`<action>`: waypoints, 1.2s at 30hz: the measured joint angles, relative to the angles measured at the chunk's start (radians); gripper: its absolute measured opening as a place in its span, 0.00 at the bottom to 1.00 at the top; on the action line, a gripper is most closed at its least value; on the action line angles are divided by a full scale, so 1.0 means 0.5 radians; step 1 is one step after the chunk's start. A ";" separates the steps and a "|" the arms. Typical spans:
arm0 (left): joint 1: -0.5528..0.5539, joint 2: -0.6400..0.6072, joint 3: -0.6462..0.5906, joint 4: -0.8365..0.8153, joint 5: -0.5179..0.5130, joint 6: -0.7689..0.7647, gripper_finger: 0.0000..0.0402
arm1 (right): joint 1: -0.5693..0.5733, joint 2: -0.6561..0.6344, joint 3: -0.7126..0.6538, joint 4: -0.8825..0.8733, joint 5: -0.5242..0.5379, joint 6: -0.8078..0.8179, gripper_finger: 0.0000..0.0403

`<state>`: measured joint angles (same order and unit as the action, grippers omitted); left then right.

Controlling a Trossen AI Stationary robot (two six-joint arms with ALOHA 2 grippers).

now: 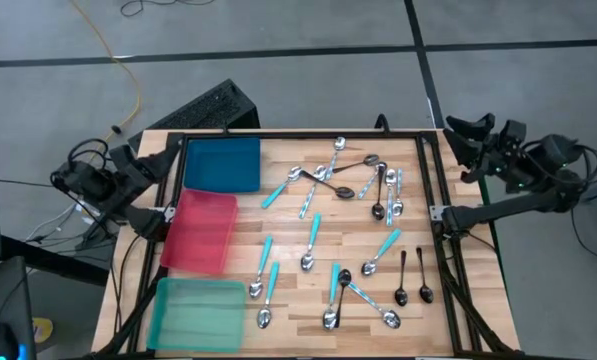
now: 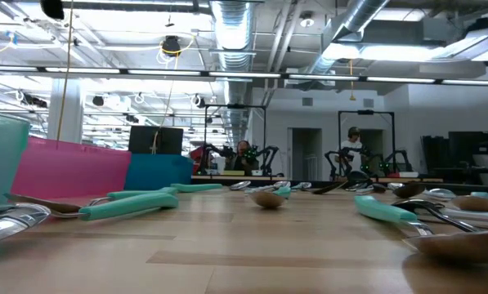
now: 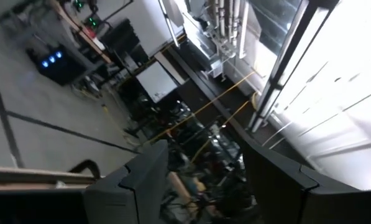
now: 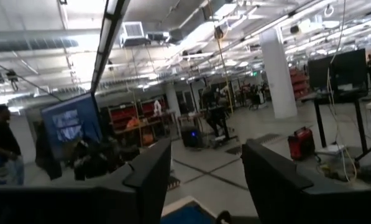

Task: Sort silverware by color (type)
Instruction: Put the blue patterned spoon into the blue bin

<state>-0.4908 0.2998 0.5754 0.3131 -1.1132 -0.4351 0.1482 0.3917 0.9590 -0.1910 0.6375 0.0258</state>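
Note:
Several small spoons lie flat and scattered on the wooden table [image 1: 288,320], in its middle and right part. Some have turquoise handles [image 1: 314,236], some are all silver [image 1: 336,152], some are black [image 1: 402,276]. A tangled cluster [image 1: 343,185] lies toward the far edge. The low view shows turquoise handles [image 2: 129,204] close by. My left gripper [image 1: 143,165] [image 3: 204,155] is open off the table's left edge, raised, and my right gripper [image 1: 465,135] [image 4: 205,152] is open off the far right corner. Both wrist views look out into the room.
Three flat trays sit along the table's left side: blue [image 1: 220,165] farthest, red [image 1: 200,230] in the middle, teal [image 1: 198,313] nearest. A black frame [image 1: 430,180] borders the table. A black box lies beyond the far edge. People stand in the room behind [image 4: 2,146].

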 joint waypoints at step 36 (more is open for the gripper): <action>0.006 0.719 0.891 -0.991 0.472 -0.066 0.49 | -0.123 0.958 0.652 -1.730 -0.130 0.738 0.56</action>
<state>-0.4880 0.6592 1.0210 -0.1826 -0.8774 -0.4684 0.0867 0.8706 1.2850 -1.0562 0.5725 0.3949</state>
